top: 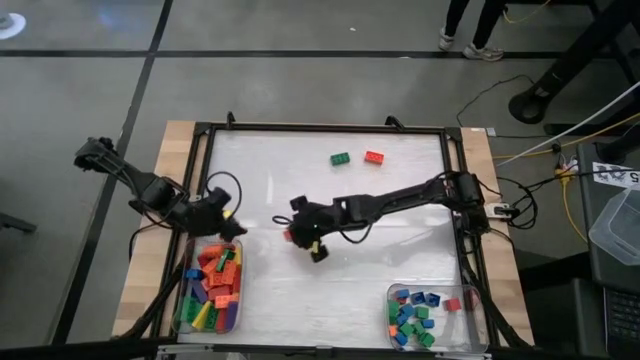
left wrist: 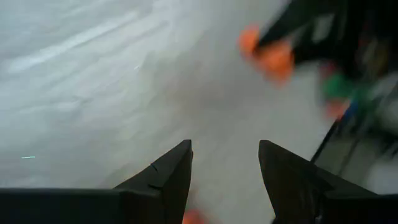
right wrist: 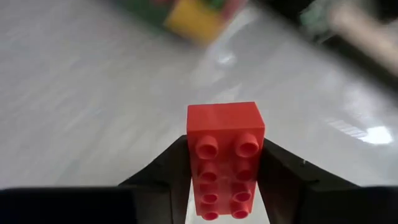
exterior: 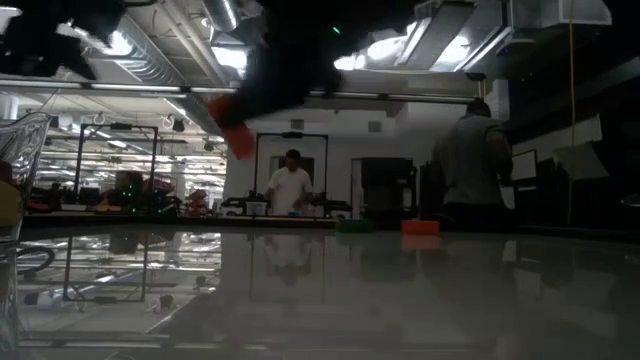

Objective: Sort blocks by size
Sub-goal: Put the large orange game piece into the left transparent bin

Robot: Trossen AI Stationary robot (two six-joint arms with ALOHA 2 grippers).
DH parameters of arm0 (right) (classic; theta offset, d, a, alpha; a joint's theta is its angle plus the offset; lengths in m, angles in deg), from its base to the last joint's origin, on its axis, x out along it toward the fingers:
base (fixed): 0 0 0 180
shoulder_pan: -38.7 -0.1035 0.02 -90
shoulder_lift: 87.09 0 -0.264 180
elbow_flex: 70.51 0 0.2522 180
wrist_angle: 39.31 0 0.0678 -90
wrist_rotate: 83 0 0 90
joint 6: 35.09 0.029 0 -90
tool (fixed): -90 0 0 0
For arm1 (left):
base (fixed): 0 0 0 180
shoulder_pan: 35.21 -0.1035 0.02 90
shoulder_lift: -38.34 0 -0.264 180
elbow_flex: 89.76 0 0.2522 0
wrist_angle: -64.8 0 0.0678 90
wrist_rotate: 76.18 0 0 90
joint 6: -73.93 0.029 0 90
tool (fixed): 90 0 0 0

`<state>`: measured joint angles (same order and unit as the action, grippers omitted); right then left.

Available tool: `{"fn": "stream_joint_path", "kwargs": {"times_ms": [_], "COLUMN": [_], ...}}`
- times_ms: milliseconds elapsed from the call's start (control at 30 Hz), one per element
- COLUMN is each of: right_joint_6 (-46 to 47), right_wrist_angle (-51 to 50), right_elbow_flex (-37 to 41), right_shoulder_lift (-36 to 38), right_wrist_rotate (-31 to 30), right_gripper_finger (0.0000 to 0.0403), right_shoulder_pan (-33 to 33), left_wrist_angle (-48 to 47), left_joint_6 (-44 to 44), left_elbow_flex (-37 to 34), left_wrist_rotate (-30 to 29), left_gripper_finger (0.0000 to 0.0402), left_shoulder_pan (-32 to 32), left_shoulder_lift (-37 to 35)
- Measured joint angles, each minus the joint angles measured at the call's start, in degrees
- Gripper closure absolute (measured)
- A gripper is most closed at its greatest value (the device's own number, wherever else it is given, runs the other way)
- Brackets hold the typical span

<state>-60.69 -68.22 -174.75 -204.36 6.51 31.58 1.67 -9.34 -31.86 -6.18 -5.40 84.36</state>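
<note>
Right wrist view: right gripper clamps a long red studded plastic brick by its sides, lifted above mid-table, likely bound for the clear tray of long bricks. Left gripper hovers over that tray, fingers apart, empty.

No readable text, labels, brands or numbers in any view, except a white label with a partly readable 5 at the right edge of the high view.

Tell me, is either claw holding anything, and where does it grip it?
The right claw pinches a long red brick by its two long sides. The left claw holds nothing.
</note>
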Motion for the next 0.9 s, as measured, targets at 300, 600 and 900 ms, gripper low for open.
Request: {"fn": "stream_joint_path", "kwargs": {"times_ms": [300, 600, 900], "right_joint_6": [0.4, 10.7, 20.2], "right_wrist_angle": [16.1, 14.0, -1.1], "right_elbow_flex": [0.0, 0.0, 0.0], "right_shoulder_lift": [0.0, 0.0, -0.1], "right_wrist_rotate": [-14.6, -19.5, -19.4], "right_gripper_finger": [0.0249, 0.0257, 0.0244], "right_shoulder_pan": [-0.7, -0.7, -0.8], "left_wrist_angle": [13.3, 25.6, 27.7], "left_joint_6": [-7.8, -0.6, -0.6], "left_elbow_flex": [-3.2, -3.2, -3.2], "left_wrist_rotate": [-10.3, -10.9, -9.6], "left_gripper_finger": [0.0229, 0.0229, 0.0229], "left_shoulder_pan": [-3.9, -8.8, -9.1], "left_shoulder_lift": [5.6, 13.9, 14.2]}}
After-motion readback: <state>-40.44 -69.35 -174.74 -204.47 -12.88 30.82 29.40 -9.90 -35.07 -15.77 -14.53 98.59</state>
